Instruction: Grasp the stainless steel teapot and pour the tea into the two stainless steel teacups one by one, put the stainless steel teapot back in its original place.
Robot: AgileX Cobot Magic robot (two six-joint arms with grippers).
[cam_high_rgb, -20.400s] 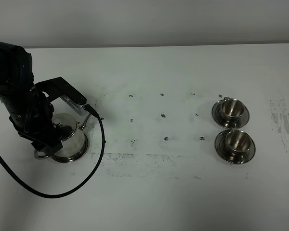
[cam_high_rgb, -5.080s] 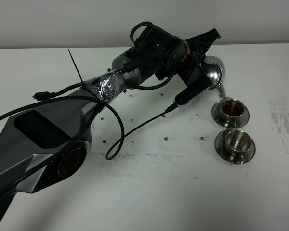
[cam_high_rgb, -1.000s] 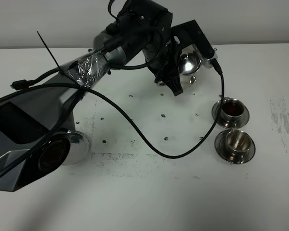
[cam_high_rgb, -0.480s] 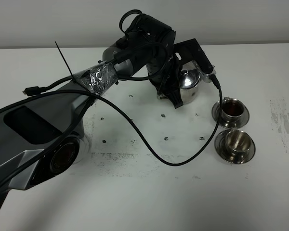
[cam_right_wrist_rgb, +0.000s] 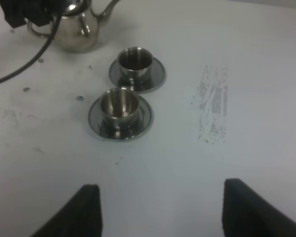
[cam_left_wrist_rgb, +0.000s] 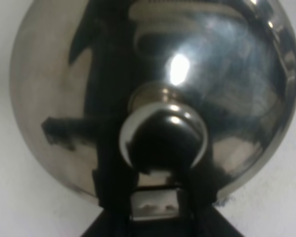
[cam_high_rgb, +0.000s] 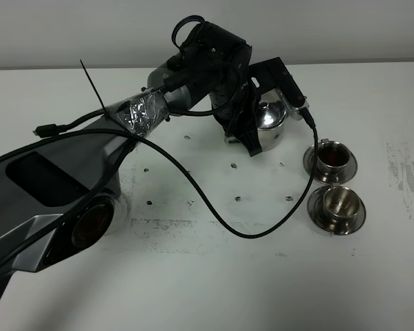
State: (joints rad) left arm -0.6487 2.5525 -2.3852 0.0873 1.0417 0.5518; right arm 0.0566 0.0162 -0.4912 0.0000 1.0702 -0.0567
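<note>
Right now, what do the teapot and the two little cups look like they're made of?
The teapot looks like polished metal, likely stainless steel: its domed lid mirrors dark shapes and a bright light spot. The filled cup, the empty cup and their saucers look like the same metal, slightly duller, with soft grey reflections.

The white, scuffed tabletop [cam_high_rgb: 193, 296] carries two round shiny steel saucers just beside each other on its right part: the far saucer [cam_high_rgb: 352, 167] and the near saucer [cam_high_rgb: 338, 228]. Dark specks [cam_high_rgb: 234, 165] dot its middle.
</note>
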